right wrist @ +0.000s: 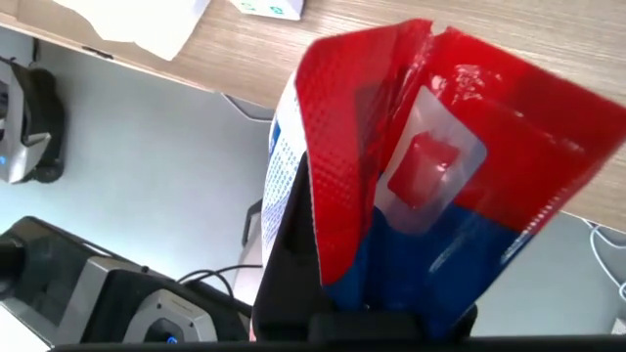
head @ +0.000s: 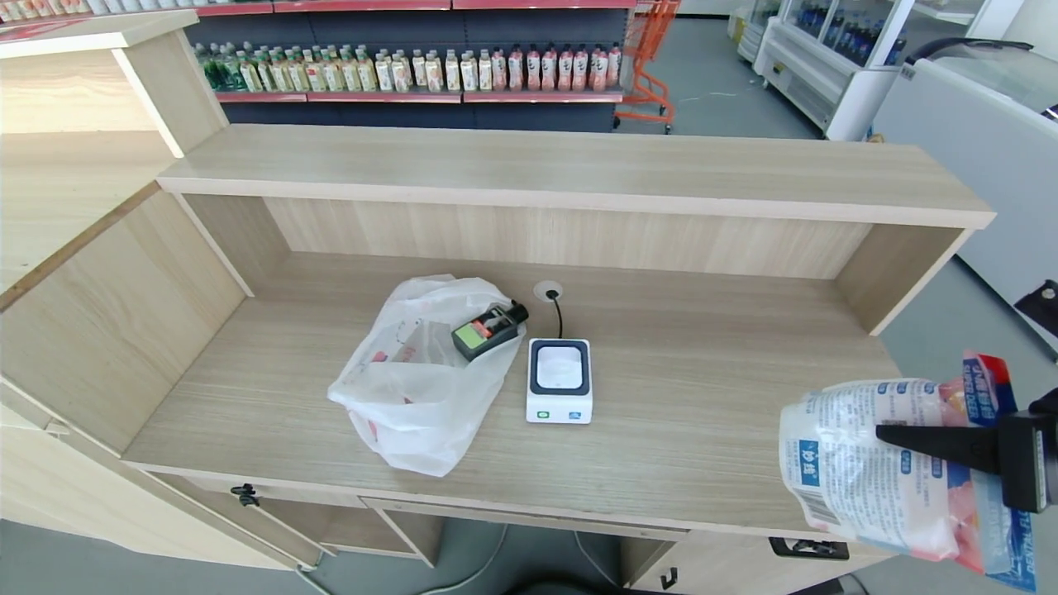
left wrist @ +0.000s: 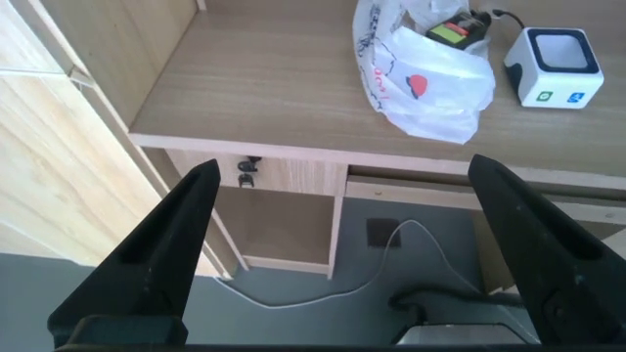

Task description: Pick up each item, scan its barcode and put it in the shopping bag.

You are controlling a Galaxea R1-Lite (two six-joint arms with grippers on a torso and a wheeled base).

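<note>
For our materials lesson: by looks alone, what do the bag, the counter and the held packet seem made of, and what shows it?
The bag looks like thin plastic film: translucent white, crumpled, with glossy folds. The counter looks like wood-grain board, perhaps laminate: pale, matte, straight grain lines. The packet seems flexible plastic film: shiny, wrinkled, printed, partly see-through.

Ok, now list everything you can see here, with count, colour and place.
shopping bag: 1, white with red print, on the counter
handheld terminal: 1, black with green screen, lying on the bag
scanner: 1, white, on the counter right of the bag
packet: 1, white, blue and red, held at the counter's front right corner
bottles: many, mixed colours, shelf behind the counter
left claw: 1, black, open, in front of the counter
right claw: 1, black, shut on the packet
</note>
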